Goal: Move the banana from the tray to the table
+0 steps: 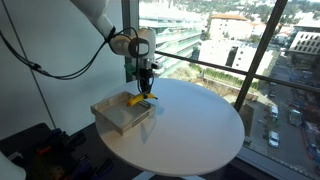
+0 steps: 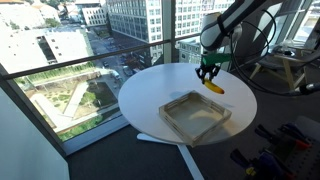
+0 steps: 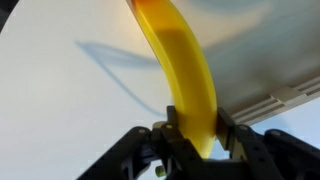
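Observation:
My gripper is shut on the yellow banana and holds it in the air. In both exterior views the gripper hangs with the banana just above the far edge of the light wooden tray, over the white round table. In the wrist view the banana runs up from the jaws across the white table top, with a tray wall at the right.
Large windows with railings surround the table, with a city far below. Black cables hang from the arm in an exterior view. Dark equipment sits on the floor near the table.

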